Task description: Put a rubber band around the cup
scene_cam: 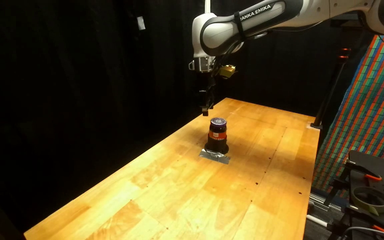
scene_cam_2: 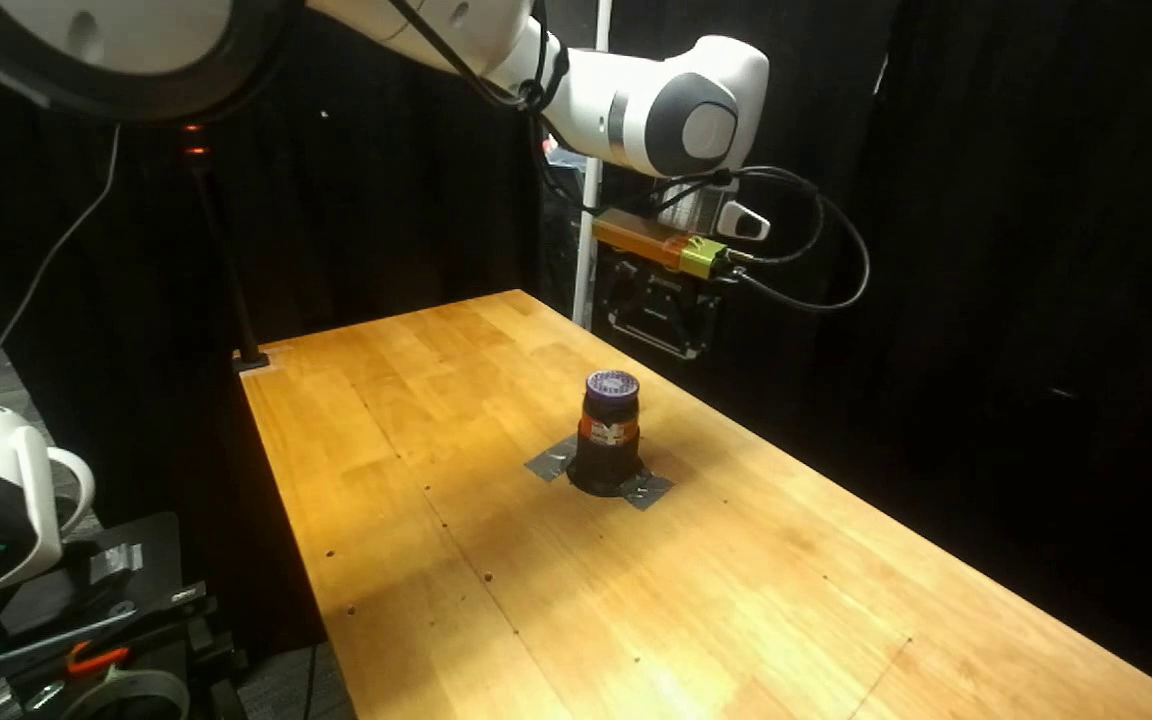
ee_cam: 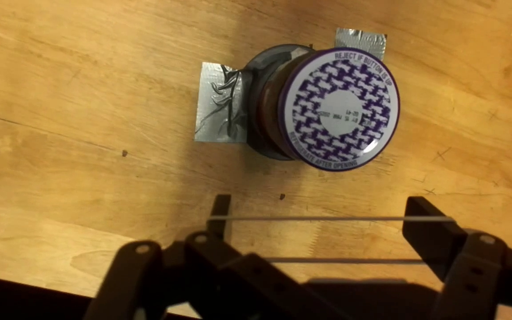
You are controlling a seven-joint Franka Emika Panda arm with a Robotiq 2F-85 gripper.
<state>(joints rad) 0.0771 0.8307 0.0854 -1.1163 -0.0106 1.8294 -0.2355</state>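
The cup stands upright on the table in both exterior views [scene_cam: 217,133] [scene_cam_2: 608,430]. It is a small dark jar with an orange-red stripe and a purple-and-white patterned lid, which shows from above in the wrist view [ee_cam: 340,111]. My gripper [ee_cam: 320,209] is open, its two dark fingers spread wide. A thin pale rubber band [ee_cam: 314,218] is stretched around both fingers, with two strands crossing the gap. The gripper is above the table and off to one side of the cup, not over it, also in an exterior view [scene_cam: 207,111]. The band shows as a thin pale line in one exterior view.
The cup sits in a dark round base held to the wooden table [scene_cam: 192,196] by silver tape [ee_cam: 220,106]. A dark pole [scene_cam: 328,90] stands at a table corner. A side cart [scene_cam: 375,163] with a tape roll and clamps stands beside the table. Black curtains hang behind.
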